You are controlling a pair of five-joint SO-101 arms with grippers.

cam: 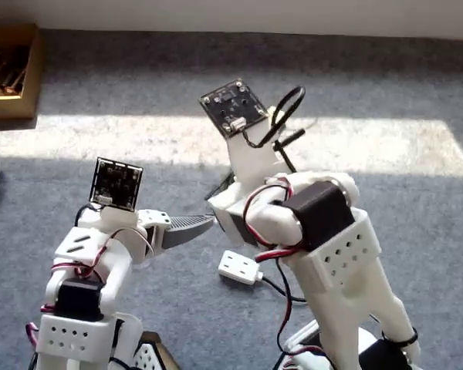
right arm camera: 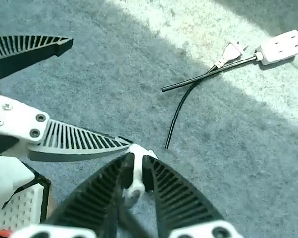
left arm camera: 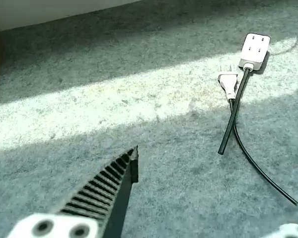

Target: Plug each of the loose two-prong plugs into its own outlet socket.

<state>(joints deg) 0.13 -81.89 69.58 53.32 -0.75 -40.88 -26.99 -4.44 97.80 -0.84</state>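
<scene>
Two robot arms stand on a grey carpet (cam: 417,231) crossed by a band of sunlight. The plugging job looks barely begun: no plug that I can see sits in a socket.

The right gripper (right arm camera: 137,157) is pinched closed on a small white piece, by its look a white plug (right arm camera: 135,173), held well above the carpet between the two arms. The left gripper (right arm camera: 99,93) is spread wide and holds nothing, one ribbed finger just beside the right gripper.

A near outlet block (cam: 239,267) lies flat on the carpet close to the right arm, with a dark cord trailing from it. The slots that show on its face are bare. Well apart, in the sunlit strip, a far outlet block (left arm camera: 256,47) lies face up, and its slots look empty too. A second plug (left arm camera: 228,80) lies loose just beside that block, not inserted, with a black cable (left arm camera: 260,171) curving away from it.

I judge that both plugs remain to be seated.
</scene>
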